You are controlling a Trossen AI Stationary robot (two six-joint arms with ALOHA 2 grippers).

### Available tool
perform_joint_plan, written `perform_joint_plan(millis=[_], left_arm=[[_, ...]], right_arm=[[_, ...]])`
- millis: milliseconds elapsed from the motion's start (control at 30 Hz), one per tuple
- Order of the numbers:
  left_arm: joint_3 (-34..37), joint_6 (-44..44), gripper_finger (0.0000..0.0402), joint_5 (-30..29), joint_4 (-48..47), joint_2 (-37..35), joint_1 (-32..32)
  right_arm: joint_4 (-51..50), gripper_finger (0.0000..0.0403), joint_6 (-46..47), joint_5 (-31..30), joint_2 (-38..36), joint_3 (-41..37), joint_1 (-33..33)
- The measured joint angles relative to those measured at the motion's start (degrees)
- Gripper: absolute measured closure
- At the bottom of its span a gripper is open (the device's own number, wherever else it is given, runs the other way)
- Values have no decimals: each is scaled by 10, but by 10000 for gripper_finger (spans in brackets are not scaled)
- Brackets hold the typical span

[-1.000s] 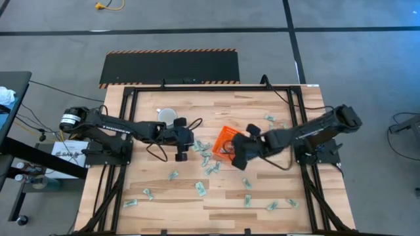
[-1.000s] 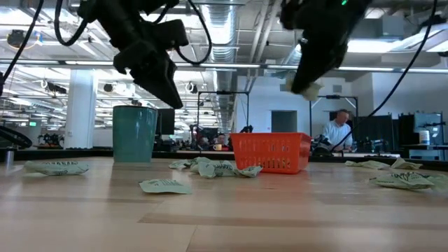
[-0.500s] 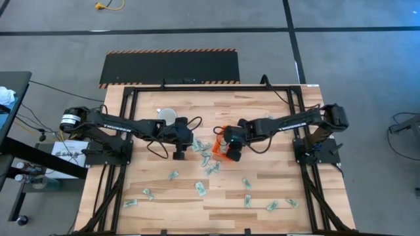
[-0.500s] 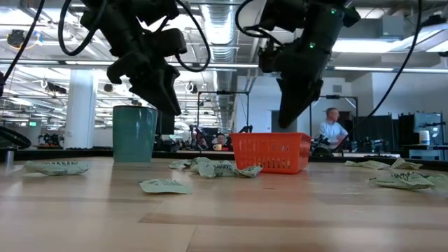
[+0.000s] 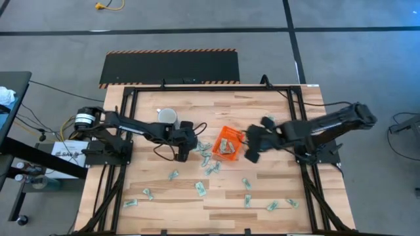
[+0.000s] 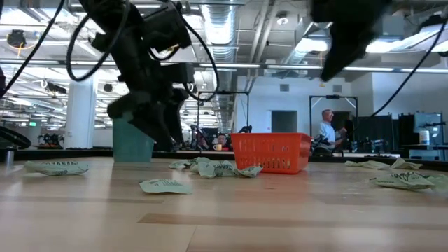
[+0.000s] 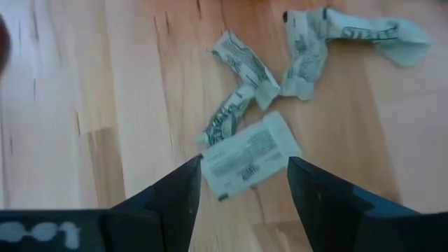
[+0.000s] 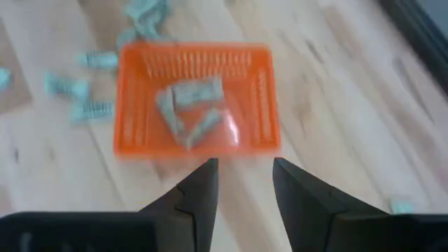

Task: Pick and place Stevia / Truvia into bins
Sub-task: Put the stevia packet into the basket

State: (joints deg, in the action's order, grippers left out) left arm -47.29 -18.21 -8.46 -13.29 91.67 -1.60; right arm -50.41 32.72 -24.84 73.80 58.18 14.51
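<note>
- L gripper point(image 7: 241, 183) low over the wood table point(image 5: 275, 190), just left of the orange bin point(image 5: 226, 143). Jaws apart w/ nothing between them; 1 flat Stevia sachet point(image 7: 250, 153) lies on the table right ahead of the gap, not gripped.
- 3 more crumpled sachets point(image 7: 302, 59) just past it in the L wrist view, touching or nearly so.
- R gripper point(image 8: 243, 183) just right of the bin, raised off the table. Jaws apart, empty.
- Bin sits mid-table between the 2 grippers. R wrist view shows approx 3 sachets point(image 8: 190, 105) inside it, loosely piled.
- Loose sachets point(image 5: 201, 189) scattered over the front half of the table, a cluster against the bin's left/front side point(image 6: 213, 168), a few more at the far right corner point(image 5: 270, 118).
- Pale mug point(image 5: 167, 117) behind the L arm, well apart from the bin; in the low view the arm partly hides it.
- Person point(image 6: 328, 133) visible in the room behind, low view, right of the bin.
</note>
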Motion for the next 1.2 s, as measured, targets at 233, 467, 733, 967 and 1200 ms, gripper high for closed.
perform_joint_plan(millis=[233,467,733,967,1200], left_arm=[[-2,-12,196,2,6,17,-12],[-13,-7,195,32,-1,43,-23],[-57,-1,195,35,-19,95,-23],[-80,10,196,40,-75,93,-23],[-84,49,258,41,-124,92,-23]], right_arm=[[4,280,144,-35,-63,-67,109],[-5,280,217,-94,-67,-80,195],[-4,282,246,-127,-62,-80,232],[-5,282,258,-130,-62,-80,234],[-4,282,258,-130,-62,-80,234]])
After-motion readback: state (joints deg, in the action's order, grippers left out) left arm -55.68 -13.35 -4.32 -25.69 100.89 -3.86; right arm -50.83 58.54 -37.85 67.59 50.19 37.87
